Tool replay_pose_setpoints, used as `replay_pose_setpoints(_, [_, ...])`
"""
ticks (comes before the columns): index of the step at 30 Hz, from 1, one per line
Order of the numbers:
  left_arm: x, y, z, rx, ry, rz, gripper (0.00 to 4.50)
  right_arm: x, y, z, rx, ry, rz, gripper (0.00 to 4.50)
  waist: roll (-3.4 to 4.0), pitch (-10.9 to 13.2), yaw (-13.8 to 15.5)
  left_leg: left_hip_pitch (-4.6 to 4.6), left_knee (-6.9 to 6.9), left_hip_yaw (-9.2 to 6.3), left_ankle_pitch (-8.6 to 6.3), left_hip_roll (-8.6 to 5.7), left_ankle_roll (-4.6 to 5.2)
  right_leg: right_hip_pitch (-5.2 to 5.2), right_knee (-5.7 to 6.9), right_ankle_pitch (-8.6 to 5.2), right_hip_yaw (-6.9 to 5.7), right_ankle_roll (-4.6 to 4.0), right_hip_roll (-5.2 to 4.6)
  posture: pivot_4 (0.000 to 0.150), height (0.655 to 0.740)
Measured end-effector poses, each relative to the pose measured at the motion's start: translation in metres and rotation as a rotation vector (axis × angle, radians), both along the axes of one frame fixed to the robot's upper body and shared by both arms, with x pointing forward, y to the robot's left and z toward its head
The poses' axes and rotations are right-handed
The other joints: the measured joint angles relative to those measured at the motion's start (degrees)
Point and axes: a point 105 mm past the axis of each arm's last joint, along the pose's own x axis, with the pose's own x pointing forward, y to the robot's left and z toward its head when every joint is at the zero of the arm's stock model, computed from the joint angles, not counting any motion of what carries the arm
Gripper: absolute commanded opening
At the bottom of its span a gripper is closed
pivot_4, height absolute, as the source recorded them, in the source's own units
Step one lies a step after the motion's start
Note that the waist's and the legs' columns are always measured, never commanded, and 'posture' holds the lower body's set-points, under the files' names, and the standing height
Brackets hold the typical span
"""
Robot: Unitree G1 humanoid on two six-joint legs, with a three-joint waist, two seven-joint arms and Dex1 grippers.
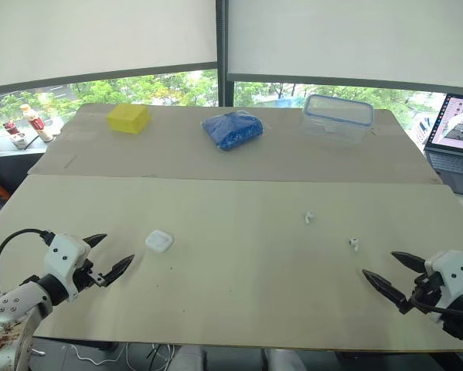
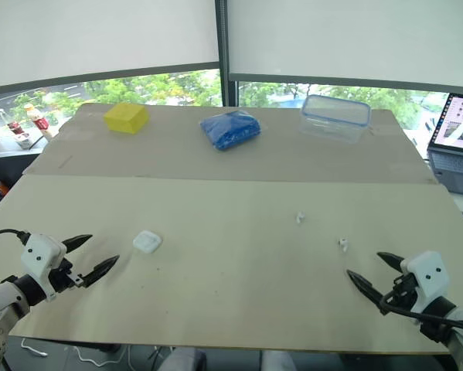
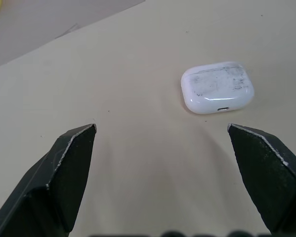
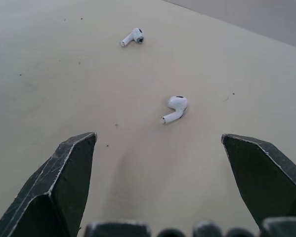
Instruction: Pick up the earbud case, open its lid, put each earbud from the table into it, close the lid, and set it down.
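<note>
A white earbud case (image 1: 159,241) lies shut on the beige table (image 1: 239,301), left of centre; the left wrist view shows it (image 3: 217,87) close ahead. My left gripper (image 1: 113,256) hovers open just left of it, nothing between its fingers. Two white earbuds lie on the table's right half: one (image 1: 309,217) farther back, one (image 1: 354,244) nearer the front. In the right wrist view they are the far earbud (image 4: 132,37) and the near earbud (image 4: 174,108). My right gripper (image 1: 392,270) stands open at the front right, a short way from the near earbud.
On the far table stand a yellow block (image 1: 128,118), a blue bag (image 1: 232,129) and a clear plastic box with a blue-rimmed lid (image 1: 337,117). A laptop (image 1: 456,141) sits off the right edge. Small bottles (image 1: 26,125) stand at the far left.
</note>
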Motion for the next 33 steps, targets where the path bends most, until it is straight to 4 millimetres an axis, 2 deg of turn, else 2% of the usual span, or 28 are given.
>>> replay_pose_setpoints(11, [-0.009, 0.001, 0.003, -0.121, 0.011, -0.027, 4.50, -0.007, -0.002, -0.005, 0.009, 0.030, -0.009, 4.46, 0.00, 0.0, 0.0, 0.02, 0.01, 0.00, 0.00, 0.00, 0.00, 0.02, 0.01, 0.00, 0.00, 0.00, 0.00, 0.150, 0.6909])
replay_pose_setpoints(19, [-0.008, 0.000, -0.008, -0.132, 0.034, -0.004, 4.50, -0.007, 0.000, -0.002, -0.011, 0.018, -0.001, 4.46, 0.00, 0.0, 0.1, 0.03, 0.01, 0.00, 0.00, 0.00, 0.00, 0.02, 0.02, 0.00, 0.00, 0.00, 0.00, 0.150, 0.6909])
replay_pose_setpoints(23, [-0.003, -0.010, -0.015, -0.152, 0.068, -0.013, 4.50, -0.006, 0.017, 0.013, -0.030, -0.013, 0.086, 4.46, 0.01, 0.0, 0.1, 0.03, 0.01, 0.00, 0.00, -0.01, 0.00, 0.02, 0.05, 0.00, 0.00, 0.00, 0.00, 0.150, 0.6909])
replay_pose_setpoints(29, [0.018, -0.031, -0.021, -0.199, 0.082, -0.030, 4.50, 0.000, 0.073, 0.050, -0.028, -0.049, 0.342, 4.46, 0.00, 0.0, 0.0, 0.07, 0.02, -0.03, 0.00, 0.00, 0.00, 0.04, 0.09, 0.01, -0.01, 0.00, 0.03, 0.150, 0.6909])
replay_pose_setpoints(33, [0.022, -0.041, -0.034, -0.218, 0.128, -0.034, 4.50, -0.006, 0.102, 0.062, -0.027, -0.023, 0.476, 4.46, -0.01, 0.0, 0.1, -0.01, 0.02, -0.03, 0.00, -0.02, 0.00, 0.02, 0.01, 0.01, -0.01, 0.01, 0.00, 0.150, 0.6909])
